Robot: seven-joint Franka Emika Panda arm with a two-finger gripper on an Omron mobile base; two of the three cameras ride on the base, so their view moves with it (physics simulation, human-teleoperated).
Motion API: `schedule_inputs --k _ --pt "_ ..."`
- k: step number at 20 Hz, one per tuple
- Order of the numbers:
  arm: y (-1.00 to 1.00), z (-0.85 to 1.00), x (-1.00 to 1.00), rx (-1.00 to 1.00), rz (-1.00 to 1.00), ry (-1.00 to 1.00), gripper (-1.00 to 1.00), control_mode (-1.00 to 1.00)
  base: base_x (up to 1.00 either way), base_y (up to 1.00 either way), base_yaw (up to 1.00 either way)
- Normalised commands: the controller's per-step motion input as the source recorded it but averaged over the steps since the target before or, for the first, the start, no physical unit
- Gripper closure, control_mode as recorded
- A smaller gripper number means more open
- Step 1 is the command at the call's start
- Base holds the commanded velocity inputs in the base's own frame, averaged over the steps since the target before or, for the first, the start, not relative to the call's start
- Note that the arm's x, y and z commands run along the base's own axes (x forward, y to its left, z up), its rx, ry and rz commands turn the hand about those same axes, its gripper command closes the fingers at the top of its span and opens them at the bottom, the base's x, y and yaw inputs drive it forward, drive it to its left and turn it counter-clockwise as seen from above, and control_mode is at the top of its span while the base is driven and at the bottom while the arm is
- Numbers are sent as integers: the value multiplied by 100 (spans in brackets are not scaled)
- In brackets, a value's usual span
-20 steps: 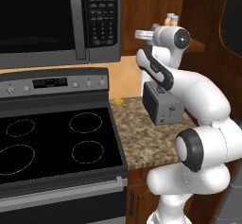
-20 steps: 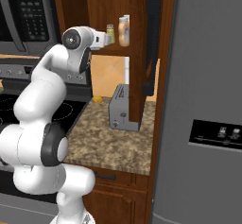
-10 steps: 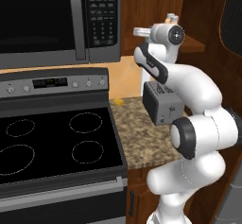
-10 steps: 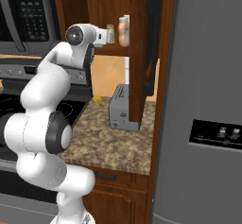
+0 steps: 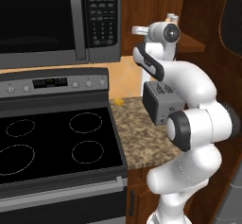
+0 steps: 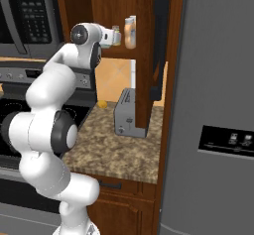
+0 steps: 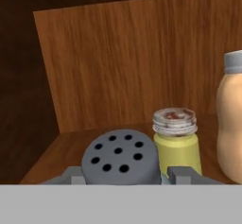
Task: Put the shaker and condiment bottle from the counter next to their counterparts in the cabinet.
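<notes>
Shaker (image 7: 119, 156) sits clenched between our gripper's (image 7: 124, 176) two light grey tips, its grey perforated top facing the hand camera, so we judge we are carrying it in to stand beside its match. In the hand view the yellow-green shaker (image 7: 175, 142) with the pale, stained top stands on the wooden shelf (image 7: 61, 150) just at two o'clock of our held shaker, near it, though we cannot tell whether the two touch. At three o'clock of that one stands the pale-orange bottle (image 7: 231, 119) with its grey cap, cut off by the edge. Holding the shaker upright and low over the shelf makes sense: it can be set down without tipping, right next to its counterpart.

From the right base view our arm rises folded from the base, elbow bent, with the wrist held level and the gripper (image 6: 115, 35) reaching sideways into the open cabinet (image 6: 111, 3), a pale teal body showing at its tip just beside the orange bottle (image 6: 130, 32). The left base view shows the wrist (image 5: 163, 33) up at shelf height above the toaster (image 5: 160, 102) on the desk (image 5: 142, 133).

We judge the shaker's placing nearly done; the other condiment bottle stands on the shelf.
</notes>
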Motion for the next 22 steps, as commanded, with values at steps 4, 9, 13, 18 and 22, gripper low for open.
schedule_inputs --k 4,9,13,18,22 --pt "0 -35 16 0 -2 0 -100 -100 0 0 0" --pt "0 -12 0 0 -1 0 -100 -100 0 0 0" --pt "0 0 -19 0 0 -2 -100 -100 0 0 0" --pt "0 0 -57 2 0 0 -100 -100 0 0 0" --pt "0 2 -83 5 0 -1 -100 -100 0 0 0"
